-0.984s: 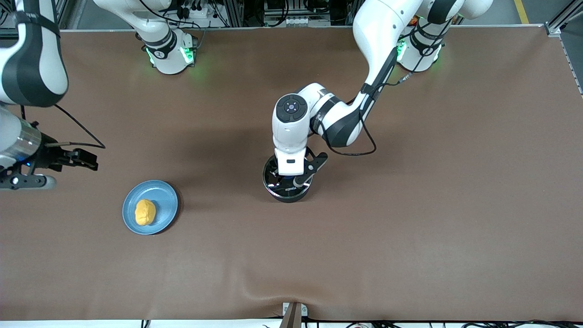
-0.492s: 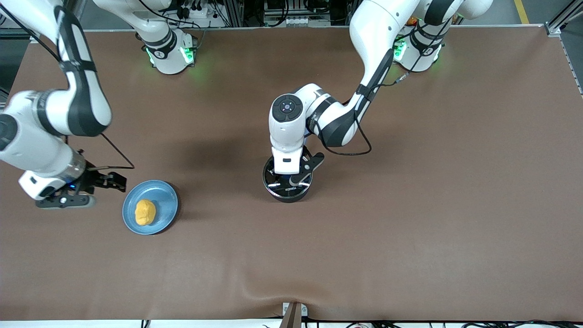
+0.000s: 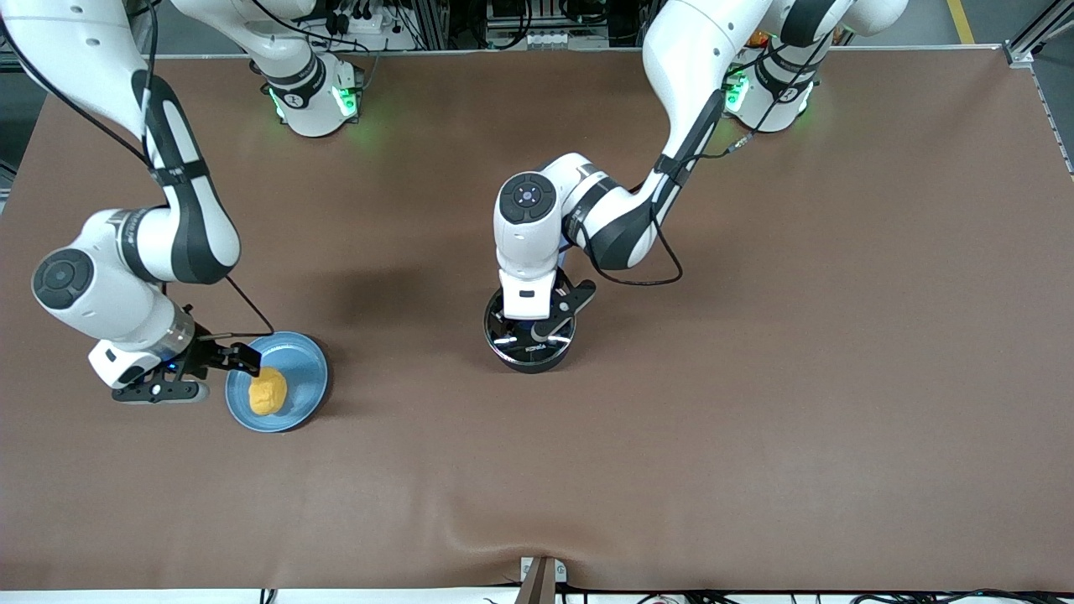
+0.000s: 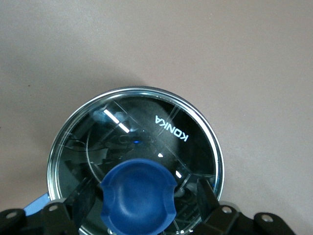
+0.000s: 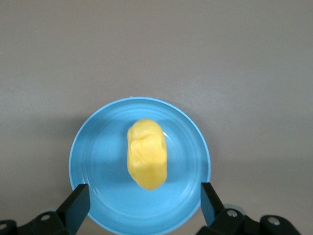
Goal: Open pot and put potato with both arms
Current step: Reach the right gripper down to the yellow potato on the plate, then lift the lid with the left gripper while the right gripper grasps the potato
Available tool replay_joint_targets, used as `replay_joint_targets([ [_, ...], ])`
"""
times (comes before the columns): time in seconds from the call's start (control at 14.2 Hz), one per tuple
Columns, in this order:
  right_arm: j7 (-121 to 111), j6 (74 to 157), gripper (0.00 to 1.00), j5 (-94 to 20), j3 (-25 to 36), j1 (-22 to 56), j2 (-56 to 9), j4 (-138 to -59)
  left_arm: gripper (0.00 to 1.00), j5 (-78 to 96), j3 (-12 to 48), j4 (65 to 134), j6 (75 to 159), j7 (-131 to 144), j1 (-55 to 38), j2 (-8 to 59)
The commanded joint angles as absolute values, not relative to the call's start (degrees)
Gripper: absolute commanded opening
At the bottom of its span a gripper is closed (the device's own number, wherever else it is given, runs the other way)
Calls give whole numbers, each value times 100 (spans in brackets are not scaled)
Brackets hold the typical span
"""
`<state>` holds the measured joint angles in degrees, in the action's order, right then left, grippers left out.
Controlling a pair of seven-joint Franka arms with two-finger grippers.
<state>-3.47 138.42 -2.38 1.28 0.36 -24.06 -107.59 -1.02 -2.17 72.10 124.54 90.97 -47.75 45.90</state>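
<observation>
The small black pot (image 3: 529,340) sits mid-bench, its glass lid (image 4: 146,137) on; the left tool (image 4: 138,205) brackets the blue knob (image 4: 138,197), narrowing. The right tool (image 5: 142,200) has swung over the yellow potato (image 3: 268,393) on its light-blue plate (image 3: 306,369) (spread wide).

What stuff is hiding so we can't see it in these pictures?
- Pot handle: in the front view the left arm's wrist covers it; in the left wrist view only a blue sliver shows at the edge.
- Inside the pot: glare on the glass lid hides it.
- Left hand: its fingers sit beside the blue knob; touching or not, unclear.
- Right hand over the plate: the gripper shows in the front view; the potato is in plain sight.
</observation>
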Motion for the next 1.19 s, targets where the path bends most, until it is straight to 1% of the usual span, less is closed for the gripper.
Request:
replay_joint_targets([
  [0.0,-378,14132,100,-422,123,53,-2618,-10731,72,-220,-255,7110,12454,9018,-4816,4667],
  [0.07,-387,14281,100,-422,123,53,-2697,-10731,61,-220,-255,7110,12454,9009,-4816,4667],
  [0.14,-404,14369,100,-422,123,53,-2785,-10731,42,-220,-255,7110,12445,9009,-4816,4658],
  [0.21,-413,14466,100,-422,123,53,-2864,-10731,15,-228,-255,7110,12428,9009,-4816,4632],
  [0.28,-430,14571,100,-422,123,53,-2944,-10731,0,-229,-255,7110,12410,8983,-4816,4614],
  [0.49,-475,14739,100,-422,123,61,-3163,-10731,0,-237,-272,7110,12174,8904,-4755,4369],
  [0.63,-527,14905,100,-422,105,105,-3304,-10740,0,-220,-281,7110,12068,8763,-4711,4115],
  [0.7,-545,14976,100,-422,105,97,-3374,-10732,0,-185,-290,7119,12015,8667,-4633,3878],
  [1.12,-545,15029,100,-422,105,88,-3498,-10723,0,-167,-290,7198,10812,7973,-3957,2639],
])
